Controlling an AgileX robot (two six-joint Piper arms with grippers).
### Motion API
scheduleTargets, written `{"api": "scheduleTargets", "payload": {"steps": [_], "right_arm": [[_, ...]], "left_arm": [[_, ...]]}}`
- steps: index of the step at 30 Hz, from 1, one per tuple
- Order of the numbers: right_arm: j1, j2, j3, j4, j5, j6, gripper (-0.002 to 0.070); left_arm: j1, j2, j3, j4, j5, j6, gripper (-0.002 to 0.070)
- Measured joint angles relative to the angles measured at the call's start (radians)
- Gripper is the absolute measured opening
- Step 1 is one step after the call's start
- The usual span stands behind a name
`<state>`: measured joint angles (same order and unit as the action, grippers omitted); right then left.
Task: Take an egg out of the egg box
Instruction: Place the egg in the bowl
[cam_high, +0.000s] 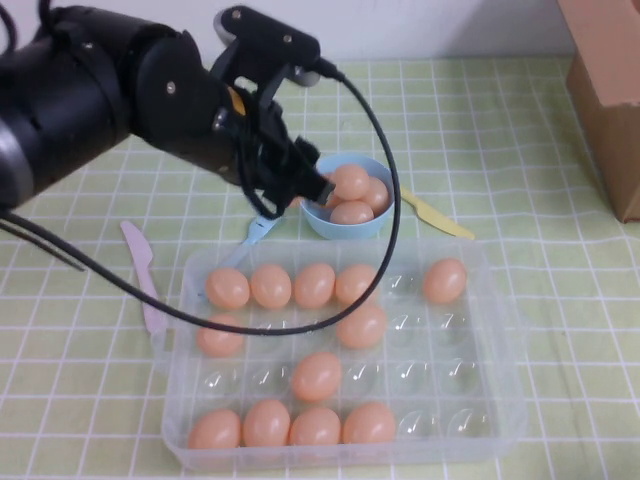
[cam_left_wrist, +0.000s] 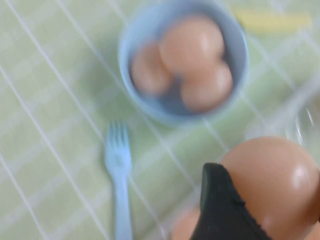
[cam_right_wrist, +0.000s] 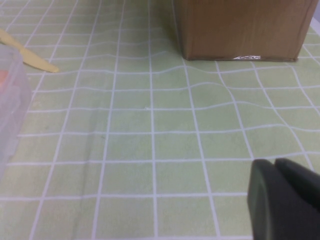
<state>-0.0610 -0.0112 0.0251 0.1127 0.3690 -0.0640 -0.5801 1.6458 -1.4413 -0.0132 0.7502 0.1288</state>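
Observation:
My left gripper (cam_high: 300, 180) hangs above the table just left of the light-blue bowl (cam_high: 318, 222) and behind the egg box's far edge. It is shut on a glossy peach-orange egg (cam_left_wrist: 280, 170), which fills the space beside one black finger (cam_left_wrist: 220, 210) in the left wrist view; in the high view that egg is mostly hidden by the gripper. The clear plastic egg box (cam_high: 500, 330) lies at the front with several eggs in its cells, such as one (cam_high: 316, 376) near the middle. My right gripper (cam_right_wrist: 280, 200) is shut and empty, low over the green checked cloth, out of the high view.
The bowl (cam_left_wrist: 135, 45) holds four eggs. A blue fork (cam_high: 255, 235) lies at the box's far edge, a pink knife (cam_high: 145, 280) lies left of the box, and a yellow knife (cam_high: 440, 215) lies right of the bowl. A cardboard box (cam_high: 610, 90) stands at the far right.

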Motion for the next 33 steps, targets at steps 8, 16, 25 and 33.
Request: {"api": "scheduleTargets", "payload": {"steps": [8, 16, 25, 33], "right_arm": [[0.0, -0.002, 0.0, 0.0, 0.0, 0.0, -0.0017], [0.0, -0.002, 0.0, 0.0, 0.0, 0.0, -0.0017], [0.0, -0.002, 0.0, 0.0, 0.0, 0.0, -0.0017], [0.0, -0.002, 0.0, 0.0, 0.0, 0.007, -0.0017]], "left_arm": [[0.019, 0.165, -0.002, 0.013, -0.359, -0.023, 0.0327], [0.032, 0.292, -0.002, 0.002, -0.524, -0.048, 0.0327], [0.052, 0.351, -0.002, -0.025, -0.604, -0.052, 0.0327], [0.052, 0.389, -0.004, -0.049, -0.621, -0.052, 0.0327]]}}
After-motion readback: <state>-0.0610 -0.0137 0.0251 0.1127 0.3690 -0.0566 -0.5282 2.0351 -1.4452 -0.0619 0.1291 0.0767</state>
